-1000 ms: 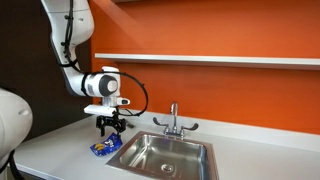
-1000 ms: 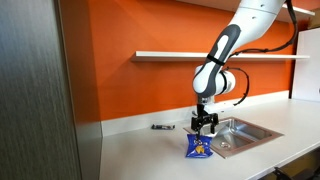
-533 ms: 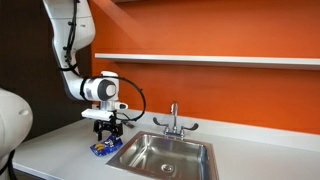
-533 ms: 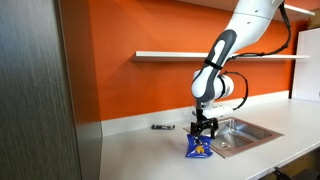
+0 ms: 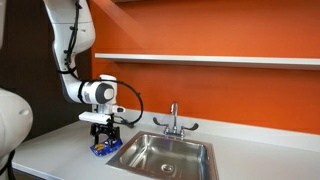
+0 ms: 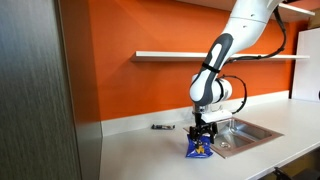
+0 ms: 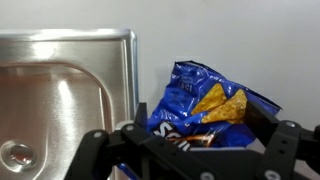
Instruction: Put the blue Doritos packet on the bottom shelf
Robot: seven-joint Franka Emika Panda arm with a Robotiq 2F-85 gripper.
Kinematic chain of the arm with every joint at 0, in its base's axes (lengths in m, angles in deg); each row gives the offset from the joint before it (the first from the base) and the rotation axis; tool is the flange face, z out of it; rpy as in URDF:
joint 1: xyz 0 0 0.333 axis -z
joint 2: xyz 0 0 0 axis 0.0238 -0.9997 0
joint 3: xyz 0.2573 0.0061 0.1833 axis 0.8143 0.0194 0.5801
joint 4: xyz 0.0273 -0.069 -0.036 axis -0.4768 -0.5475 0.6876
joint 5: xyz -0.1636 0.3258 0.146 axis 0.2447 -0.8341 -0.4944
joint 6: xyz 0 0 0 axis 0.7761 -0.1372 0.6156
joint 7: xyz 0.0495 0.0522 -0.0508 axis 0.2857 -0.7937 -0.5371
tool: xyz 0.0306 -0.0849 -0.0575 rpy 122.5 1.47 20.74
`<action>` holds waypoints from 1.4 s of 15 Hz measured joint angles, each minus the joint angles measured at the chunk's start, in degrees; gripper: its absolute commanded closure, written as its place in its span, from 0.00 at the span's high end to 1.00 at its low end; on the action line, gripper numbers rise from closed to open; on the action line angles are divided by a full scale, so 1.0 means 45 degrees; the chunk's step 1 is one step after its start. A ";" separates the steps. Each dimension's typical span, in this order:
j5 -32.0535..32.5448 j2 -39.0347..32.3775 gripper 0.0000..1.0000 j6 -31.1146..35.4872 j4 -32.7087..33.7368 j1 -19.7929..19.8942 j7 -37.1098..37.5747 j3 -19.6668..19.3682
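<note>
**Claw straddles the Doritos packet beside the sink**

The gripper point(image 7: 190, 138) is down low over the counter with its jaws spread. In the wrist view one finger point(image 7: 100, 145) stands clear of the packet's edge on the sink side, and the opposite finger sits right at the packet's far edge; I cannot tell whether it touches.

Between them lies the blue Doritos packet point(image 7: 205, 100), crumpled, flat on the white counter point(image 6: 140, 150), its printed chips facing up. In both exterior views the gripper point(image 5: 104, 142) point(image 6: 203, 137) points straight down with the packet point(image 5: 100, 150) point(image 6: 200, 149) directly beneath it.

Just beside the packet is the steel sink point(image 7: 70, 38), whose rim runs close along the packet's edge. The faucet point(image 5: 173, 120) rises at the back of the sink point(image 5: 165, 137), against the orange wall point(image 5: 230, 95).

Above, a white shelf point(image 6: 200, 55) runs along that wall, well apart from the packet. A small dark object point(image 6: 159, 127) lies on the counter near the wall; I cannot make out what it is.
</note>
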 measured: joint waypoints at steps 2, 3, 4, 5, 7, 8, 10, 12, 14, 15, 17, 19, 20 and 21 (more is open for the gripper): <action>-0.0111 -0.0099 1.00 0.0013 0.0043 -0.0001 0.0000 0.0033; -0.0174 -0.0162 0.96 0.0026 0.0078 -0.0001 0.0000 0.0052; -0.0233 -0.0227 0.87 0.0042 0.0115 -0.0001 0.0000 0.0069; -0.0276 -0.0293 0.71 0.0069 0.0156 -0.0001 0.0000 0.0084; -0.0378 -0.0413 0.63 0.0112 0.0229 -0.0001 0.0000 0.0109; -0.0429 -0.0469 0.55 0.0138 0.0266 -0.0001 0.0000 0.0118; -0.0556 -0.0572 0.39 0.0185 0.0331 -0.0002 0.0000 0.0138; -0.0689 -0.0609 0.24 0.0215 0.0395 -0.0002 0.0000 0.0169; -0.0842 -0.0626 0.11 0.0217 0.0450 -0.0002 0.0000 0.0218; -0.0864 -0.0630 0.04 0.0216 0.0474 0.0002 0.0000 0.0218; -0.0954 -0.0629 0.00 0.0217 0.0507 0.0025 -0.0005 0.0218; -0.1115 -0.0644 0.02 0.0216 0.0514 0.0031 -0.0008 0.0219; -0.1166 -0.0650 0.00 0.0216 0.0515 0.0040 -0.0009 0.0218; -0.1224 -0.0662 0.00 0.0216 0.0515 0.0049 -0.0009 0.0218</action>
